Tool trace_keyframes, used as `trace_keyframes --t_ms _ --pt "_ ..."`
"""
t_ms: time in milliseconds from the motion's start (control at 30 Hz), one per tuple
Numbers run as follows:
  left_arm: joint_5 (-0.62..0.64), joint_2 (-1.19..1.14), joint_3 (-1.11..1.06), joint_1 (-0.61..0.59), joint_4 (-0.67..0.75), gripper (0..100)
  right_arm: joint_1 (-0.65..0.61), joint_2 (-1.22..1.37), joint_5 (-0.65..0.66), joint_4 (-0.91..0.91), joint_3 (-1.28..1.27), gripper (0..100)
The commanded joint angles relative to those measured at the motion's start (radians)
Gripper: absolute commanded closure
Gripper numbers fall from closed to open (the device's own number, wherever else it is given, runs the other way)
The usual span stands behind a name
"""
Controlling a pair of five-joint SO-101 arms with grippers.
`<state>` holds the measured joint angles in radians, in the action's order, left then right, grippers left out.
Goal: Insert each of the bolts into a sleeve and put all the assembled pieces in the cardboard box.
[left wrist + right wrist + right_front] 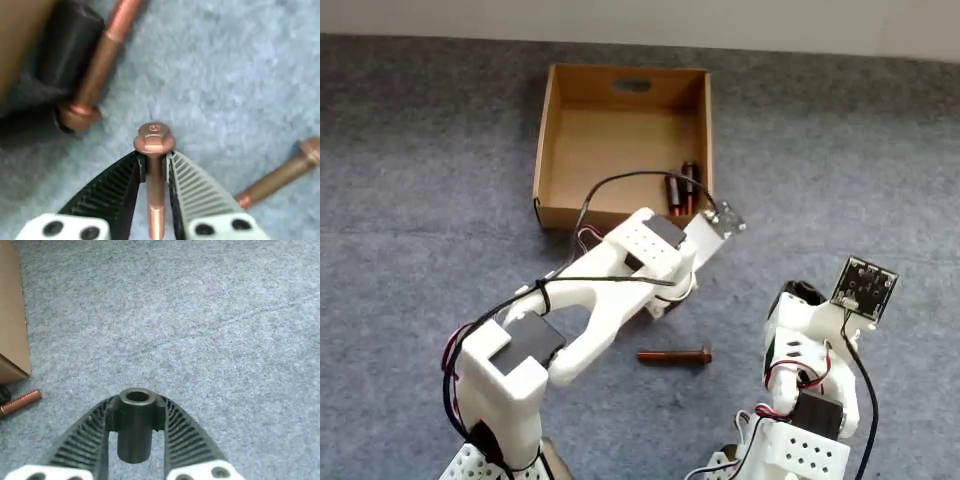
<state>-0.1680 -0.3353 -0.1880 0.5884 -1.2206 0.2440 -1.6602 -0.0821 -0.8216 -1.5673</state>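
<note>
1. Counting bolts: the left wrist view shows three coppery ones. They are the held bolt (155, 200), a second bolt (102, 55) lying against a dark sleeve (67, 50) (whether it passes through cannot be told), and a third bolt (280, 175) on the grey carpet (420, 150).
2. Cardboard box (548, 140): one, at 12 o'clock in the high view. At least two assembled pieces (680, 190) lie in its 5 o'clock corner, with long axes running 12 to 6 o'clock.
3. Left gripper (155, 160): the jaws are clamped on the held bolt's shank. Its long axis runs across the fingers, with the head on the camera's side, facing the camera.
4. Right gripper (136, 407): the jaws are clamped on one held sleeve (134, 440). Its axis runs across the fingers, and the open bore faces toward the wrist camera.
5. Loose bolt (675, 355): one on the carpet between the arms in the high view. Its axis runs 9 to 3 o'clock, head toward 3.
6. Views compared: the high view gives the box interior, the left arm (610, 290) coming from 7 o'clock and the right arm (800, 350) at 5 o'clock. The wrist views give both grips close up.
</note>
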Motion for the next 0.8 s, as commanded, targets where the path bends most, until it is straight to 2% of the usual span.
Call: trace_keyframes --t_ms 0,200,300,400,567,767 --pt "-0.003 0.039 -0.001 -0.018 -0.069 99 0.007 -0.012 -0.003 0.016 0.01 99.3" --pt "-0.005 0.234 -0.147 -0.147 -0.055 99 0.007 -0.012 -0.003 0.016 0.001 99.3" --pt "-0.017 0.355 -0.275 -0.217 0.02 99 -0.007 -0.012 -0.002 0.018 -0.002 99.3" --pt "-0.086 0.455 -0.409 -0.26 0.101 99 -0.036 -0.012 -0.002 0.018 -0.004 99.3" --pt "-0.089 0.53 -0.526 -0.331 0.189 98 -0.039 -0.012 -0.002 0.018 -0.004 99.3" --pt "-0.089 0.53 -0.533 -0.394 0.19 84 -0.039 -0.012 -0.002 0.018 -0.004 99.3"
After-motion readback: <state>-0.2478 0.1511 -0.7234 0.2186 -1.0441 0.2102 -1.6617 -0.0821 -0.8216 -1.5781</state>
